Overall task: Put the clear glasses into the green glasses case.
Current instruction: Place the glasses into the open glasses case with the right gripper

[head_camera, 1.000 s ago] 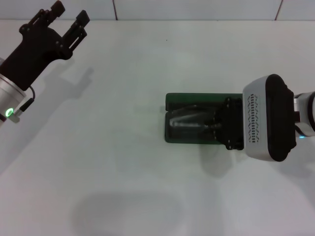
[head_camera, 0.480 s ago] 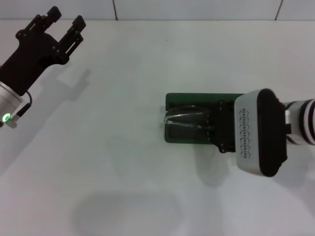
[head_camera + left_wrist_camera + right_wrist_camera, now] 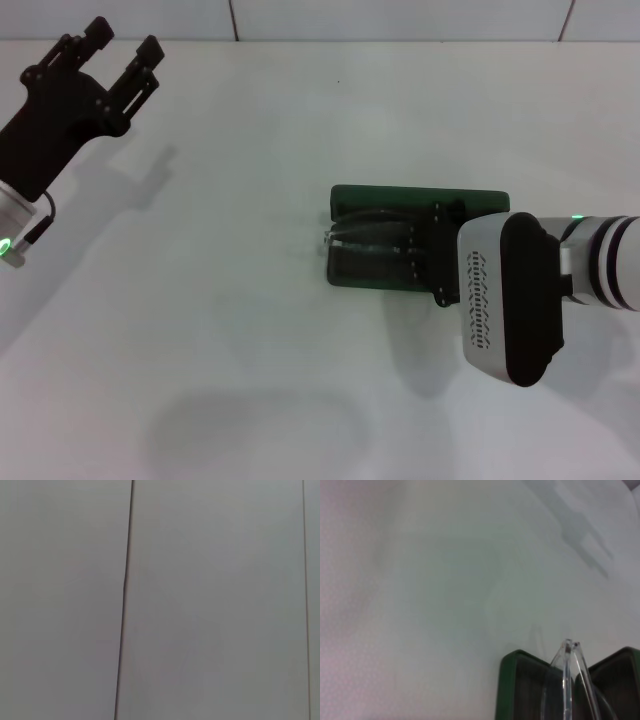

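Right of centre on your white table, the dark green clamshell case lies open — your right gripper clasps the transparent glasses above its lining. Your left gripper hangs spread, far-left.

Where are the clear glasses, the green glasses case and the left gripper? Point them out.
clear glasses (image 3: 568, 652): right wrist view, folded arm tips.
green glasses case (image 3: 400, 194): head view, far rim.
left gripper (image 3: 122, 52): head view, between its fingers.

The clear glasses seemingly rest in the open green glasses case.
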`<state>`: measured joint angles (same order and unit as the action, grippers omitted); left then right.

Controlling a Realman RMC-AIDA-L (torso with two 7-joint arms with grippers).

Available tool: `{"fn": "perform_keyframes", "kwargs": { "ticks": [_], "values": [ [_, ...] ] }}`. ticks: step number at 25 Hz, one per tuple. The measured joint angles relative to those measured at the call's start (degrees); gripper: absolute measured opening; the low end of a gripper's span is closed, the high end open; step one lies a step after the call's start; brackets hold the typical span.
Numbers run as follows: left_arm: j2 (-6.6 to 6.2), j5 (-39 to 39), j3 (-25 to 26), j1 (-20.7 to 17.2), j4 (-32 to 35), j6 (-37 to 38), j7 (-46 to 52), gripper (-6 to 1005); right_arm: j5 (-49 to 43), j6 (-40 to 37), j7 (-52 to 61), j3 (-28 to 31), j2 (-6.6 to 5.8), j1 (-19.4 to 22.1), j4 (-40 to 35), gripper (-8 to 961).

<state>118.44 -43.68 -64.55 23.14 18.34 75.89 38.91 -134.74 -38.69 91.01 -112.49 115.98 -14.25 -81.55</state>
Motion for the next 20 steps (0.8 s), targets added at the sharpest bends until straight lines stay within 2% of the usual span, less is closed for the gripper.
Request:
{"fn": "perform_keyframes", "kwargs": {
  "ticks": [20],
  "values": [
    [-0.06,0.2,0.04,-1.93,0.03,2.51,-0.06,638,-4.08,1.88,2.95,-2.57,0.09,3.03,-2.84,65]
  ]
}}
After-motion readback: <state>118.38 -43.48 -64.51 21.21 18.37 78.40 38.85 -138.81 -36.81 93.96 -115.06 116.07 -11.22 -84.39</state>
